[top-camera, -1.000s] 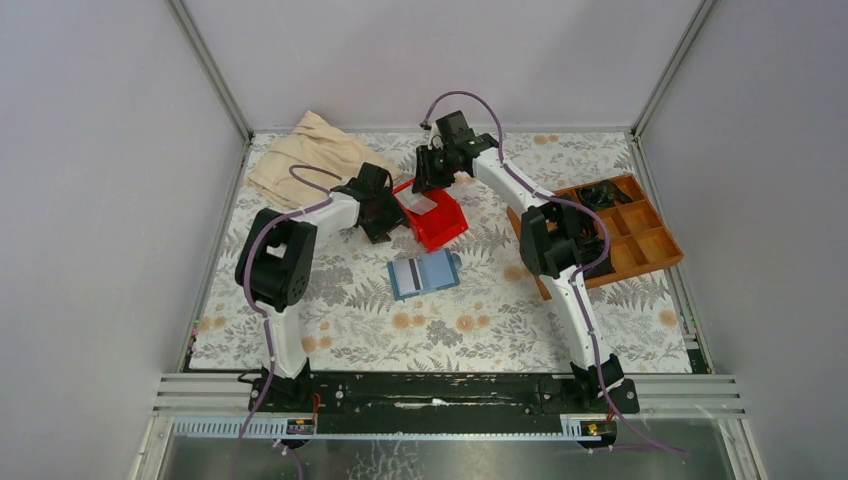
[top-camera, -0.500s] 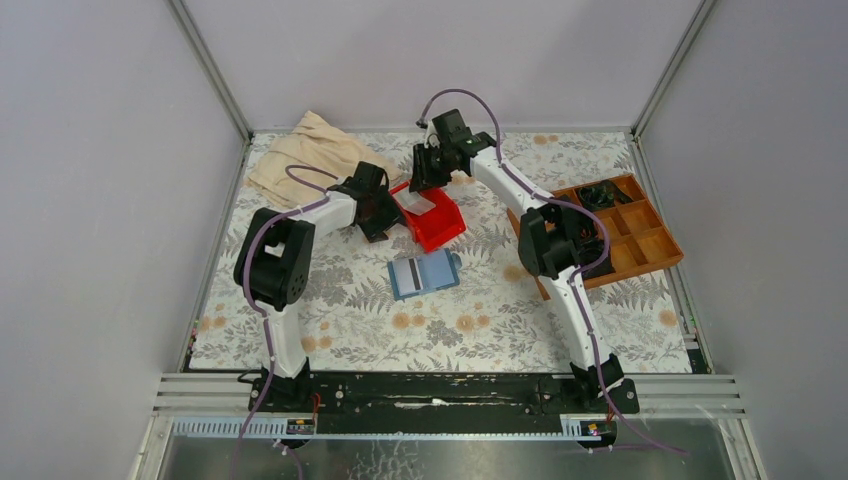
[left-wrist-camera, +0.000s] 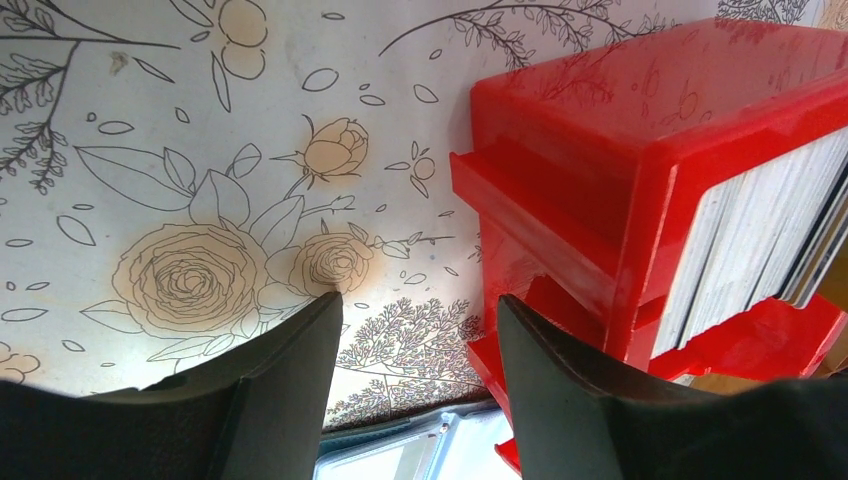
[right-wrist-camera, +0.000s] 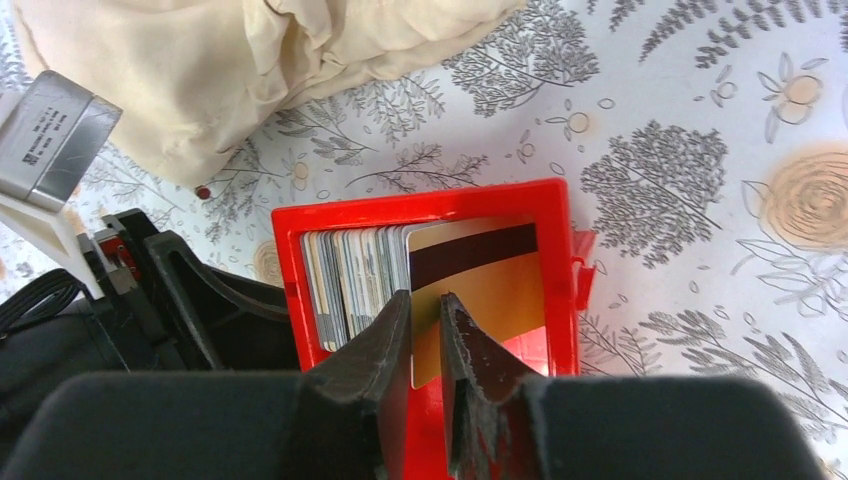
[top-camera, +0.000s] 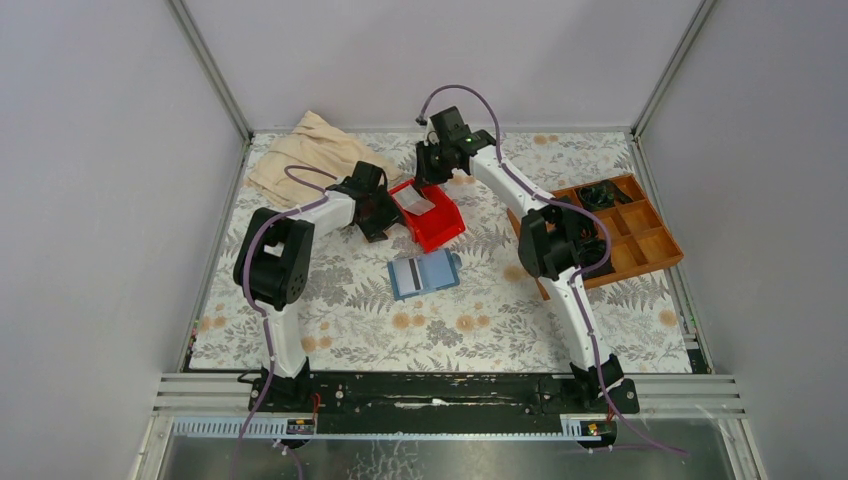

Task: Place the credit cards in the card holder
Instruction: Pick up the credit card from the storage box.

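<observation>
Several credit cards [right-wrist-camera: 345,280] stand on edge in a red bin [right-wrist-camera: 420,211], and a gold card with a black stripe [right-wrist-camera: 490,285] leans face-up beside them. My right gripper [right-wrist-camera: 426,296] hangs over the bin [top-camera: 440,225] with its jaws a narrow gap apart over that card's left edge, holding nothing; it also shows in the top view [top-camera: 428,185]. My left gripper [left-wrist-camera: 418,300] is open and empty at the bin's left side [left-wrist-camera: 600,200]; it also shows in the top view [top-camera: 390,220]. The teal-blue card holder [top-camera: 423,273] lies open in front of the bin.
A beige cloth [top-camera: 305,155] lies at the back left, close to the left arm. A brown wooden compartment tray [top-camera: 640,245] sits at the right. Grey walls close in the table on three sides.
My right gripper has risen slightly over the bin. The left arm, the bin and the card holder have stayed put.
</observation>
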You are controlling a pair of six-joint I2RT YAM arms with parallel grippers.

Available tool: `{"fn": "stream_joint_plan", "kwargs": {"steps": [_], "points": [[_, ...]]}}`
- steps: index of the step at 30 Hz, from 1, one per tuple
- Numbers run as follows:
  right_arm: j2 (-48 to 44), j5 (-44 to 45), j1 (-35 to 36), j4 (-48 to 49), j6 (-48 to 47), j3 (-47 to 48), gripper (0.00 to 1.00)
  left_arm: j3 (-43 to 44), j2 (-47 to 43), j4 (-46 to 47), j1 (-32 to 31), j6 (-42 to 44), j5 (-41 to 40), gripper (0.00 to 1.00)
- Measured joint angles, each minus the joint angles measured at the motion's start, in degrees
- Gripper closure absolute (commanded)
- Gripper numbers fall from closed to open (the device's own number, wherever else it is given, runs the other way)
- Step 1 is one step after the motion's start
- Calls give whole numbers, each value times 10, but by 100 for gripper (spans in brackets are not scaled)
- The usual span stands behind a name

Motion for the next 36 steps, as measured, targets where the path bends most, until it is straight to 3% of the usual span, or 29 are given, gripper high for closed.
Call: {"fn": "stream_joint_plan", "kwargs": {"steps": [6, 14, 28, 36], "points": [[-23, 62, 10, -16, -21, -3, 86, 0, 0, 0, 0, 0, 0, 34], [-83, 134, 20, -15, -42, -51, 100, -9, -16, 0, 0, 1, 0, 34], [-177, 181, 21, -10, -52, -164, 100, -53, -128, 19, 2, 32, -2, 34], [-304, 127, 21, -7, -48, -262, 100, -116, -221, 105, 2, 58, 56, 33]]}}
